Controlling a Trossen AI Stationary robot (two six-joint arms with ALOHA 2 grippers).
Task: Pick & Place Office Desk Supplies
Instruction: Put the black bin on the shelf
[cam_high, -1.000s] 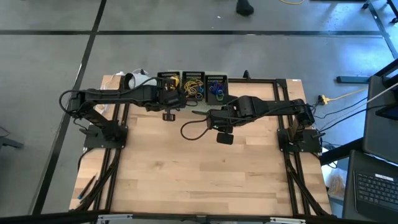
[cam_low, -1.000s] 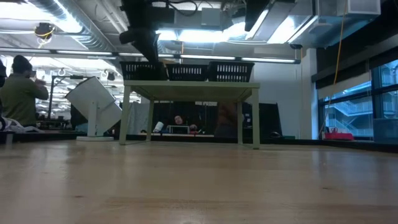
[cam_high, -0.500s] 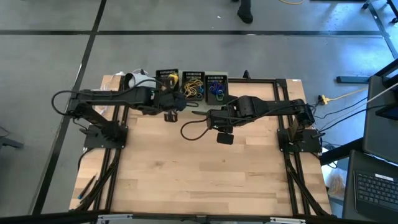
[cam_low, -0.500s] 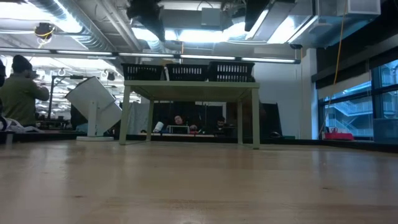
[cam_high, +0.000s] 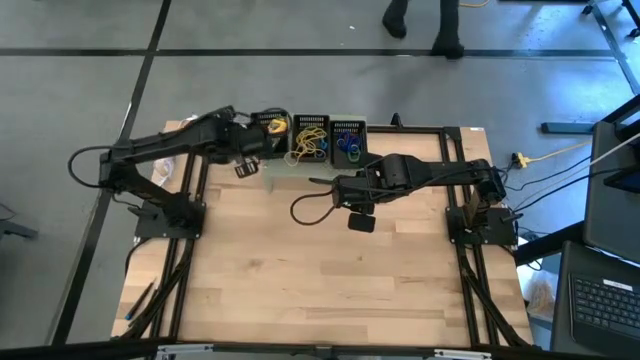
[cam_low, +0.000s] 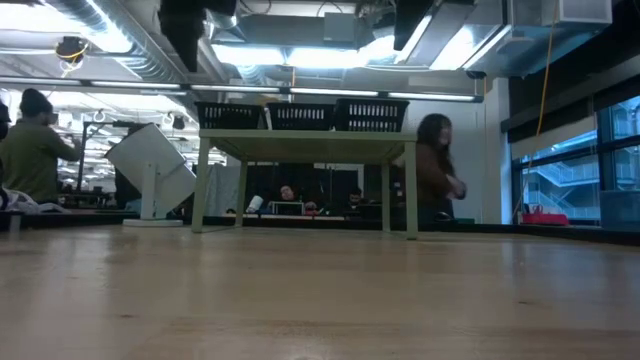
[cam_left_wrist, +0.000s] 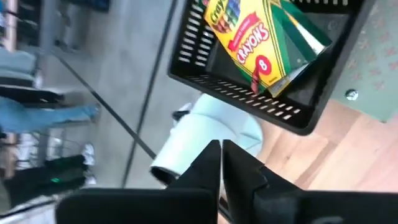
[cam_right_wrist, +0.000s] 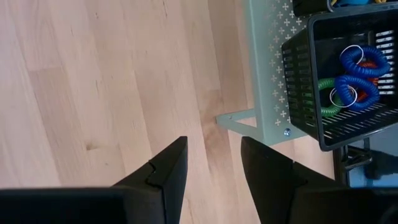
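Yellow-green crayon box (cam_left_wrist: 264, 37) sits tilted in its mesh tray (cam_left_wrist: 261, 106); left claw (cam_left_wrist: 221, 163) is shut, empty, nearby. Right claw (cam_right_wrist: 211, 165) is half-open, nothing held. Tray edge could be snagged on re-entry.

crayon box (cam_left_wrist: 268, 38) cut off by frame edge, tray (cam_left_wrist: 292, 112) partly cropped

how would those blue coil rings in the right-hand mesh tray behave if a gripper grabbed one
The blue coil rings look like springy spiral cord, so one would likely flex and stretch rather than hold shape. They lie tangled with the green and red ones, so neighbours may lift too. They probably weigh little.
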